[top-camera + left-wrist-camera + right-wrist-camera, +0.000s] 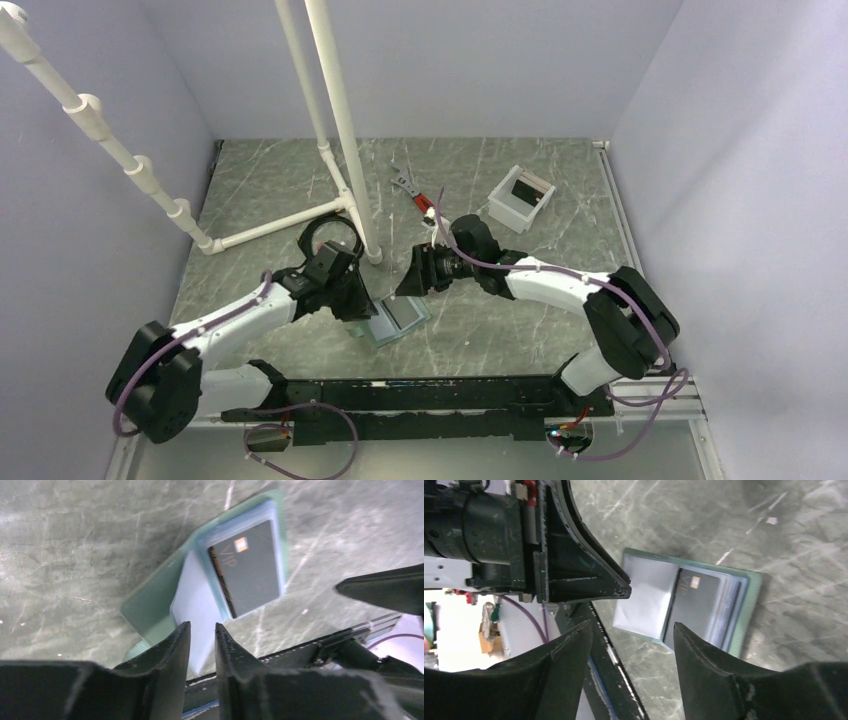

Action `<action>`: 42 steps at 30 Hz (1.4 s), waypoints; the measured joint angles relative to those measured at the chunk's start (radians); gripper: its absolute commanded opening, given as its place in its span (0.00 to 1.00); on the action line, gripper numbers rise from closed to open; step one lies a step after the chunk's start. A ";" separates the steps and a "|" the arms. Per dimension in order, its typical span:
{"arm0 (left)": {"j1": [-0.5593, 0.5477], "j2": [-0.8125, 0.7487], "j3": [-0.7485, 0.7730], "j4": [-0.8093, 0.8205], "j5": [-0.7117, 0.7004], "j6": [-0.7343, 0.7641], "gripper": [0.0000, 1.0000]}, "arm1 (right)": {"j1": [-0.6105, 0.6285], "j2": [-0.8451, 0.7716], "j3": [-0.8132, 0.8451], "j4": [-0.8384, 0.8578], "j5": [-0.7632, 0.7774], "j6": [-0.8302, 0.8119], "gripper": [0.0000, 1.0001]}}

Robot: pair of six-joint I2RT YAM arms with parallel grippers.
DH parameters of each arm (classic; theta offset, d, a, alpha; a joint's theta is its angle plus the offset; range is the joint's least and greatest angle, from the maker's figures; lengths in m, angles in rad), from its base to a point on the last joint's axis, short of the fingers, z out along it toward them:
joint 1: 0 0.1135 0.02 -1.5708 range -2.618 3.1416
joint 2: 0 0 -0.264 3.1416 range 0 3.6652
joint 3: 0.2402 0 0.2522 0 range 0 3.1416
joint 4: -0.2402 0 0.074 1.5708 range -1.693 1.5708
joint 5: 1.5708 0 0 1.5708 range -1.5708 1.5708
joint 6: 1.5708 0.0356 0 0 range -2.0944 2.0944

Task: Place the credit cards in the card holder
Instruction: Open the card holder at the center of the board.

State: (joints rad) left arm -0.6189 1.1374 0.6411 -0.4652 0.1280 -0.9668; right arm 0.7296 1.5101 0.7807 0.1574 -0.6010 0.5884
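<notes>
The card holder (402, 320) lies open and flat on the table between the two arms, its grey-green cover (150, 602) underneath. A pale light blue credit card (197, 607) lies on its inner face. Beside it, a dark credit card (252, 567) marked "VIP" sits behind a clear pocket. My left gripper (202, 629) hovers at the light blue card's near end, its jaws a narrow gap apart with nothing pinched. The right gripper (631, 630) stands open wide just above the holder's edge (751, 605), empty. The left gripper's fingertip (624, 587) reaches onto the pale card (646, 597).
A white square tub (520, 197) stands at the back right. Red-handled pliers (412, 190) lie behind the right gripper. A white pipe frame (345, 130) rises behind the left arm, beside a black ring (325, 235). A black rail (420, 395) runs along the near edge.
</notes>
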 measured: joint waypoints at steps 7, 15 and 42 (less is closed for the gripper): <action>0.000 0.097 -0.073 0.042 0.006 -0.019 0.21 | -0.013 0.126 0.004 -0.073 0.027 -0.028 0.66; 0.003 0.051 -0.169 0.110 -0.005 -0.079 0.19 | -0.006 0.177 0.004 -0.082 0.035 -0.015 0.63; 0.000 -0.296 -0.188 -0.137 -0.090 -0.097 0.53 | 0.218 0.177 0.123 -0.135 0.140 -0.038 0.63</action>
State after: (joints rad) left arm -0.6189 0.8417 0.4530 -0.6022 0.0376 -1.0637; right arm 0.9474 1.6875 0.9035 0.0223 -0.4610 0.5507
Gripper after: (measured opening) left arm 0.505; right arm 0.626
